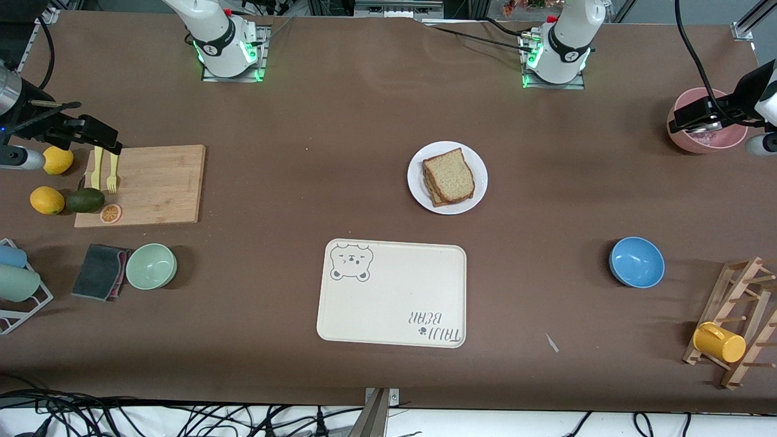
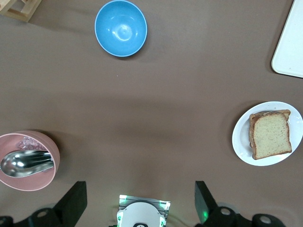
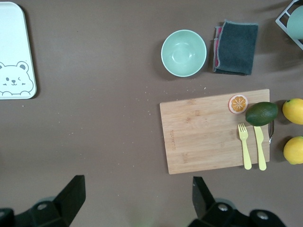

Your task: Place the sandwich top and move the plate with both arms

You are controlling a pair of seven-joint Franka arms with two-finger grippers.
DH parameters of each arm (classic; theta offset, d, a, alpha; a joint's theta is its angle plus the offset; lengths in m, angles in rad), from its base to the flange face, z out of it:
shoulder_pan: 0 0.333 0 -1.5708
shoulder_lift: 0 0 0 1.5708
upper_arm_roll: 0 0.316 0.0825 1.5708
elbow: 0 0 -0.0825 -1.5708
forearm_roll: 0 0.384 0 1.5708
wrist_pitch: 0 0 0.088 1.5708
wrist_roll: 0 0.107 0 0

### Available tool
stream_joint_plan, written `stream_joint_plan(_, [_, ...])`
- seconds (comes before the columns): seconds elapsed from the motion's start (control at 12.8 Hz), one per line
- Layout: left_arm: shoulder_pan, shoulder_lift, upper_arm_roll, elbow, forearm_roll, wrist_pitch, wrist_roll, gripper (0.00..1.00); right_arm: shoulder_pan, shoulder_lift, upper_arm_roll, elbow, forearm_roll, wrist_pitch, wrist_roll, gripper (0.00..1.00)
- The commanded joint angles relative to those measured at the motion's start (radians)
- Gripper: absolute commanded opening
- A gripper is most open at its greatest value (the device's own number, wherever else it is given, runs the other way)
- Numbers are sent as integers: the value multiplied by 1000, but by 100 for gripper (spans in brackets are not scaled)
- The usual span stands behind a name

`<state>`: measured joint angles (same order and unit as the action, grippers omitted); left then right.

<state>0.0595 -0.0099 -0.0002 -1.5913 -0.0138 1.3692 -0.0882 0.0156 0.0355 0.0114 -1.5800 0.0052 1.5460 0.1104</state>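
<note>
The brown table (image 1: 340, 121) is broad and mostly bare in the middle, with both arms drawn back to its two ends. Largest on it is the cream bear tray (image 1: 391, 300), near the edge closest to the front camera; just farther from the camera sits the white plate (image 1: 447, 178), about mid-table, and the sandwich top (image 1: 449, 175) already lies on the stack on it, slightly askew over the slices below. The left gripper (image 1: 707, 115) hangs over the pink bowl (image 1: 728, 142) at its own end, fingers (image 2: 73, 203) spread wide and grasping nothing; the right gripper (image 1: 79, 130) hangs over the corner of the cutting board (image 1: 152, 185), by the yellow cutlery and lemons, fingers (image 3: 71, 196) likewise released. So the moving of the plate seems to be what is left. The risk I see is that low rim: two sets of fingers closing unevenly could tip the plate, and the loosely stacked bread would slide off. A mistimed lift would do the same.
</note>
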Motion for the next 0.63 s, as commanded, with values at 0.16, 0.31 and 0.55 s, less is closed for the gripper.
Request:
stream_joint_plan(0.16, [10, -8, -4, 7, -25, -15, 7, 100, 18, 20, -2, 34, 15, -6, -9, 100])
stream_joint_plan(0.31, [10, -8, -4, 7, -25, -15, 7, 100, 17, 23, -5, 51, 15, -7, -12, 100])
stream_joint_plan(0.55, [10, -8, -4, 7, -25, -15, 7, 100, 15, 23, -7, 51, 13, -7, -12, 100])
